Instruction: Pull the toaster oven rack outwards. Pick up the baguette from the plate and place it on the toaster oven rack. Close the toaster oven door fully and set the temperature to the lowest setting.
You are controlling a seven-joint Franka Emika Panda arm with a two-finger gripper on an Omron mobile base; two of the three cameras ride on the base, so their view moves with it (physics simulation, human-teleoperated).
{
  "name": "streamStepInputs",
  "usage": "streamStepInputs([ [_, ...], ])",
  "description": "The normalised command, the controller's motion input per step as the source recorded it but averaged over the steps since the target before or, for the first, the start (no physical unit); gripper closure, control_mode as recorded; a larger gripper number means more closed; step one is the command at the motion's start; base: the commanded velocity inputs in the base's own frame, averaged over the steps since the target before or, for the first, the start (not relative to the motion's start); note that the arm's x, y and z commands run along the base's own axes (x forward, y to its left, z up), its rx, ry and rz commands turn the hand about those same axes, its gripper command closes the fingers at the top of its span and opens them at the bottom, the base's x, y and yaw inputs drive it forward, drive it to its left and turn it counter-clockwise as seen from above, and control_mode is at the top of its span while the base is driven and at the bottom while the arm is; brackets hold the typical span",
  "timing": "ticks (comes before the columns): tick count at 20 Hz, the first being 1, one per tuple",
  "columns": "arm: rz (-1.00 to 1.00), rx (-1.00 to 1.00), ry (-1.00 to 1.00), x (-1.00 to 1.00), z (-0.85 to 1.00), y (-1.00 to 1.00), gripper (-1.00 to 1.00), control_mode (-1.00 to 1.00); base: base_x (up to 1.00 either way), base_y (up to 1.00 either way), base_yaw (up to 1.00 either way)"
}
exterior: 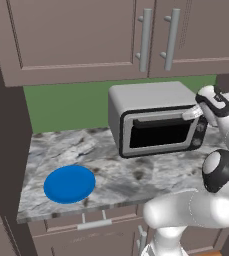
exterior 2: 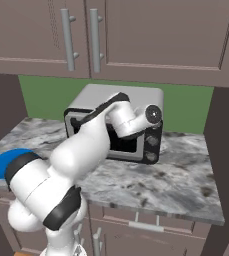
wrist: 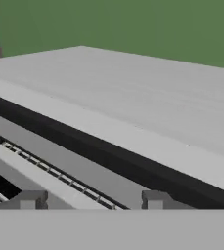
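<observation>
The silver-grey toaster oven (exterior: 146,97) stands at the back of the marble counter, and its top (wrist: 133,93) spreads across the hand view. The toaster oven door (exterior: 158,134), with its dark glass, stands upright or nearly so against the front. I cannot tell if it is fully shut. My gripper (exterior: 193,114) is at the door's top right corner. In the hand view the gripper (wrist: 94,201) has its fingertips (wrist: 33,199) apart over the door's top edge. The blue plate (exterior: 69,184) lies bare at the front left. The baguette is hidden and the toaster oven rack is partly hidden.
The dark knob panel (exterior: 200,131) sits right of the door, just under my hand. Upper cabinets with bar handles (exterior: 145,40) hang above the oven. A dark tall unit (exterior: 3,150) bounds the counter's left end. The green wall (exterior: 66,105) is behind.
</observation>
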Motion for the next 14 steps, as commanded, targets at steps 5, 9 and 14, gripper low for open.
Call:
streamStepInputs([
  [5, -0.04, 0.0, -0.28, 0.49, -0.55, 0.0, -1.0, -1.0, 0.0, 0.0, 0.0],
  [9, -0.12, 0.0, -0.3, 0.52, -0.48, 0.17, -1.0, -1.0, 0.0, 0.0, 0.0],
  [14, -0.21, -0.14, 0.08, -0.21, 0.51, 0.0, -1.0, -1.0, 0.0, 0.0, 0.0],
])
